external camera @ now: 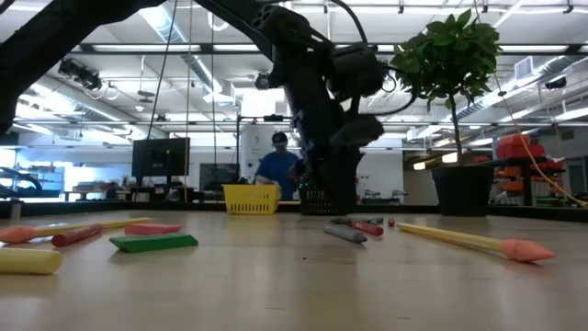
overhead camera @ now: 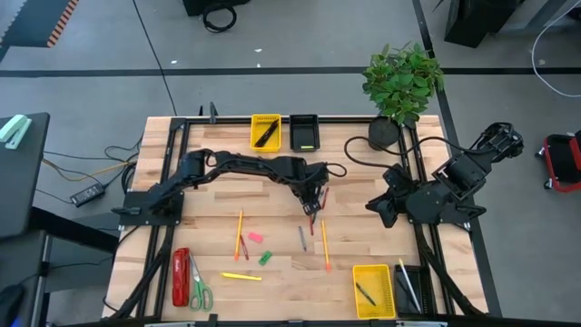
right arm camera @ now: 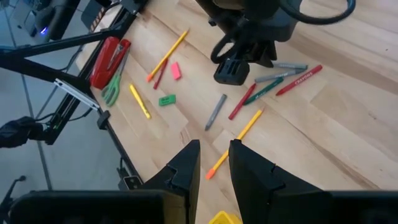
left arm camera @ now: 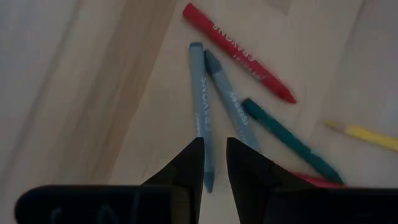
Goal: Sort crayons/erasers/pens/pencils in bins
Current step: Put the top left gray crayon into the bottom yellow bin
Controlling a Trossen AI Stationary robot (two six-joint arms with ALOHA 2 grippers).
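Note:
Several crayons lie in a loose fan on the wooden table: a red one (left arm camera: pixel 239 53), two grey ones (left arm camera: pixel 200 99) (left arm camera: pixel 230 99) and a green one (left arm camera: pixel 289 140). My left gripper (left arm camera: pixel 214 142) hangs low over them, pointing steeply down. It is open by a narrow gap, one finger on each side of the near end of a grey crayon, apart from it. My right gripper (right arm camera: pixel 214 144) waits high at the table's right side, open and holding nothing. A lone grey crayon (right arm camera: pixel 216 112) and an orange pencil (right arm camera: pixel 239 143) lie nearer the front.
A yellow bin (overhead camera: pixel 254 132) and a black bin (overhead camera: pixel 304 120) stand at the far edge, with another yellow bin (overhead camera: pixel 373 271) and black bin (overhead camera: pixel 413 272) at the near right. A pink eraser (overhead camera: pixel 255 237), green eraser (overhead camera: pixel 264 258), red stapler (overhead camera: pixel 181 277), scissors (overhead camera: pixel 198 289) and potted plant (overhead camera: pixel 399 86) also show.

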